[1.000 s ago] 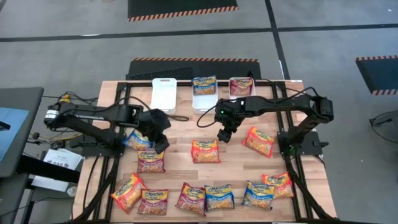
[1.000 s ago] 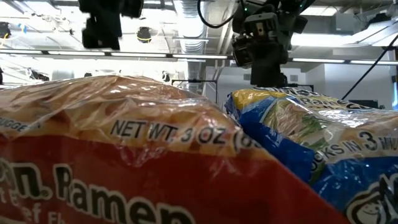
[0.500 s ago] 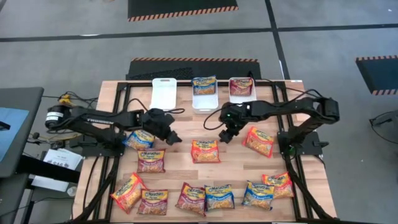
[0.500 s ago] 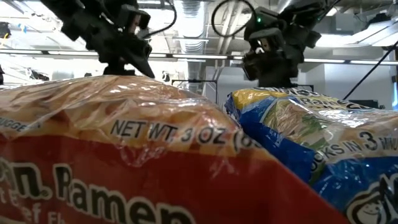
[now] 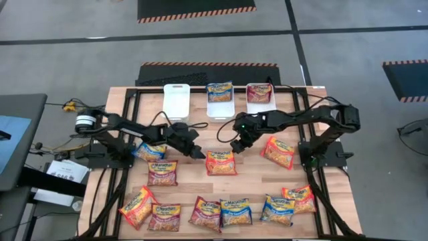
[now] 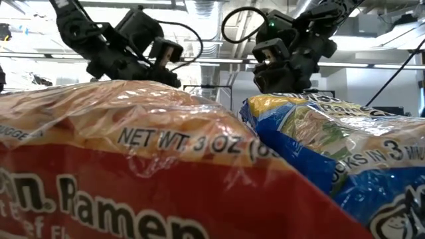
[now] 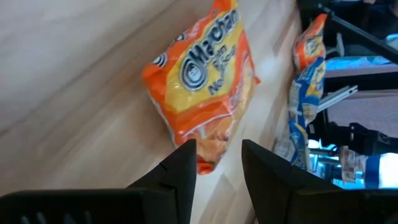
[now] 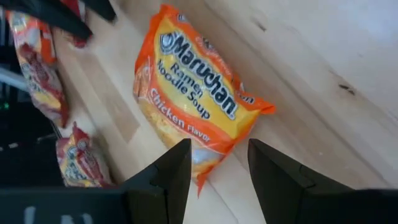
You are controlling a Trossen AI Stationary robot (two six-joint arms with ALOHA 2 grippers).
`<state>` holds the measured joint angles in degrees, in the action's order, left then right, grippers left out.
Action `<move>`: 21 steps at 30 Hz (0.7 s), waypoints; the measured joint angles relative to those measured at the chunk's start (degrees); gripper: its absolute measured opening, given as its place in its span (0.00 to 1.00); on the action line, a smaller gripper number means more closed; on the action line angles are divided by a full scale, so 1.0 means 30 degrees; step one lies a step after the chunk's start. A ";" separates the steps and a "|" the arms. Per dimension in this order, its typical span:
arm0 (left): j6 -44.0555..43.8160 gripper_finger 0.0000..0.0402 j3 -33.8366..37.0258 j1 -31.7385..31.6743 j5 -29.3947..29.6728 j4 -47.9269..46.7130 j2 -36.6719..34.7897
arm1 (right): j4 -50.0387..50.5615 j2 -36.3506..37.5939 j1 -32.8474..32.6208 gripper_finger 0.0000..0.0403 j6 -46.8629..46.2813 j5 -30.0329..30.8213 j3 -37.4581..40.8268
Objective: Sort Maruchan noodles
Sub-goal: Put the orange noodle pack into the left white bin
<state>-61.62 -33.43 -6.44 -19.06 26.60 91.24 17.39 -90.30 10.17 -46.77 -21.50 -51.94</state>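
Observation:
An orange Maruchan packet (image 5: 221,163) lies flat at the table's middle. My left gripper (image 5: 198,153) is open just left of it. In the left wrist view (image 7: 217,155) its fingers stand on either side of one corner of the packet (image 7: 202,81). My right gripper (image 5: 235,146) is open at the packet's far right corner. In the right wrist view (image 8: 219,158) its fingers straddle a corner of the same packet (image 8: 193,99). I cannot see either gripper touching it. In the low view both grippers (image 6: 163,56) (image 6: 282,63) show behind close-up packets.
Three white bins sit at the far edge: one empty (image 5: 176,100), one holding a blue-and-yellow packet (image 5: 220,92), one holding a dark red packet (image 5: 259,94). Several more packets lie on the left (image 5: 162,173), along the near edge (image 5: 236,211) and on the right (image 5: 278,152).
My left gripper has swung from above the left-hand packets toward the table's right, reaching the middle orange packet, and has tipped lower as the arm stretched out. My right gripper has shifted slightly left toward the same packet. No packet has moved.

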 joint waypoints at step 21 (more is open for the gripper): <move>-0.1086 0.28 -0.1137 0.0395 0.0470 0.1581 0.3346 | 0.0624 -0.0007 -0.1376 0.45 -0.4903 0.2859 0.0000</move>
<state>-64.88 -36.84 -5.26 -17.65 31.34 101.28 19.26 -90.32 6.04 -61.48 -12.92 -51.94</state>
